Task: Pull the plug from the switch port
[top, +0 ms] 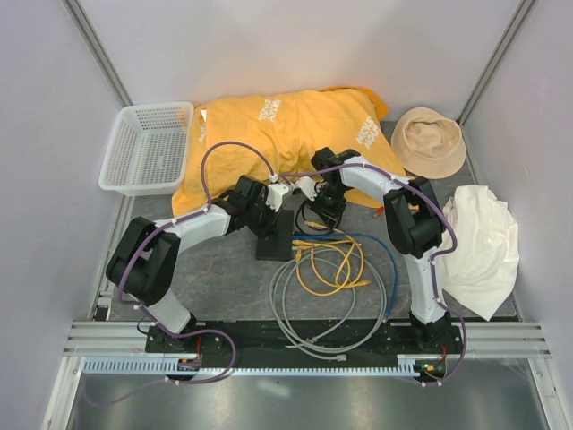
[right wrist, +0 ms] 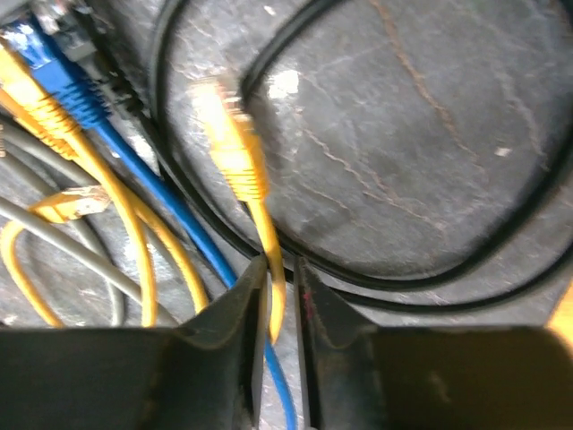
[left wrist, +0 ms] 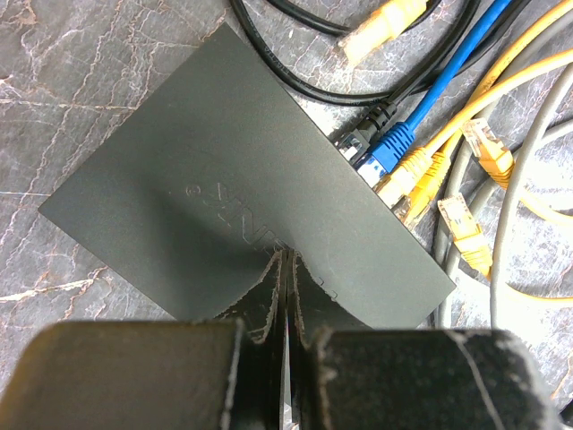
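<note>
The left gripper [left wrist: 284,278] is pinched fully shut with nothing between its fingers, its tips on the dark network switch [left wrist: 206,179] at mid-frame. The right gripper [right wrist: 276,273] is nearly closed on a yellow cable [right wrist: 269,228]. The cable's plug [right wrist: 224,125] sits upper left, clear of the ports. A blue plug [left wrist: 389,148] sits in the switch's right edge.

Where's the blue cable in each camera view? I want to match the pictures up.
Top external: the blue cable arcs right of the yellow cables, mid-table.
Left wrist: upper right, plugged into the black switch.
Right wrist: from the top left, running down to the bottom centre.
Shared landmark: the yellow cables lie right beside it in all three.
</note>
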